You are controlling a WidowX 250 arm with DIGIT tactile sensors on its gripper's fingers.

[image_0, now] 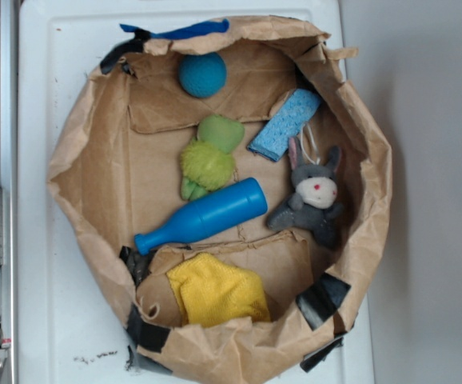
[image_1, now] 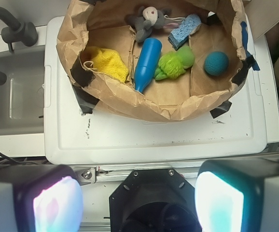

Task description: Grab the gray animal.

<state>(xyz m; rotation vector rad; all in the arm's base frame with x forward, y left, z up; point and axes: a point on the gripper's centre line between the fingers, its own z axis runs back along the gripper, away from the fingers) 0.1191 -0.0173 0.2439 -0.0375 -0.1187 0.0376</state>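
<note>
Bunny (image_0: 315, 194) is lying face-up at right-center of the exterior frame, propped against the paper bag's wall (image_0: 372, 172), so you're approaching from the open inner side. Blue bottle (image_0: 203, 216) and sponge (image_0: 285, 122) are sitting near it, not touching. Gripper (image_1: 138, 200) is hanging spread open at the wrist frame's bottom, well apart from the bunny and holding nothing.

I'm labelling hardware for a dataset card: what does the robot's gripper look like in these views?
In the wrist view, the gripper has two blocky grey fingers whose translucent pads glow pink-white and teal, flanking a black octagonal mount with small screws. No cables on it are visible.
</note>
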